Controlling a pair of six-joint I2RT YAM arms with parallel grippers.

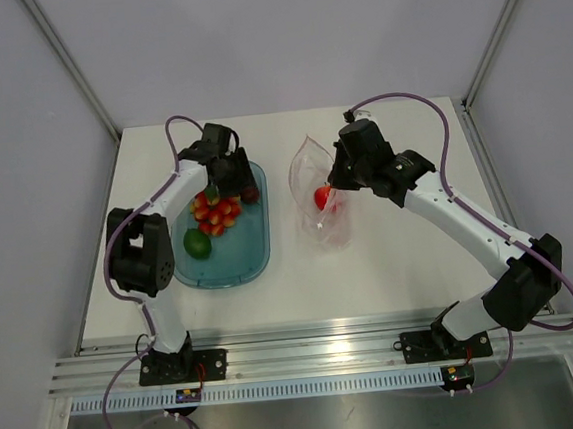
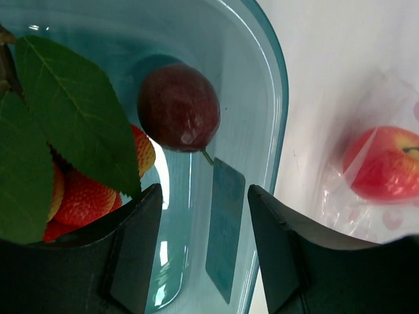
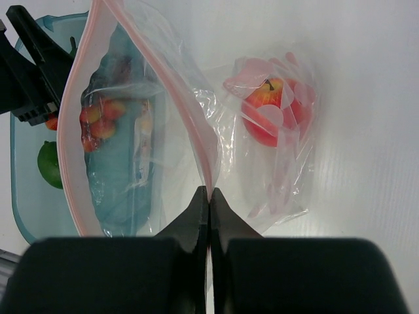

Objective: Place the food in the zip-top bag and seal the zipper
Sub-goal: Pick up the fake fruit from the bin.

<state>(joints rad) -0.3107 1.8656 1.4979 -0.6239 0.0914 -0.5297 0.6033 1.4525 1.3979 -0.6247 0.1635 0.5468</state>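
Step in hand: loading the food. One piece is bagged and the rest is in the tray, so I judge the task to be in its early part.
Left end effector: its fingers stand moderately apart with nothing between them. It hangs above the teal tray, with the dark plum just at its 5 o'clock.
Right end effector: pinched tight on the zipper, lifting one lip so the mouth gapes.
Zip-top bag: lies on the surface at the tray's 3 o'clock, unsealed.
Next move: probably reach down and close on the plum. It is round and glossy, so a centred grip matters. Then carry it towards 3 o'clock into the held-open mouth.
Count, bagged: one red apple.
Count, in tray: one plum, one green lime, and a red cluster of about ten pieces, packed too tightly for an exact count.
Count, containers: one tray, one bag.
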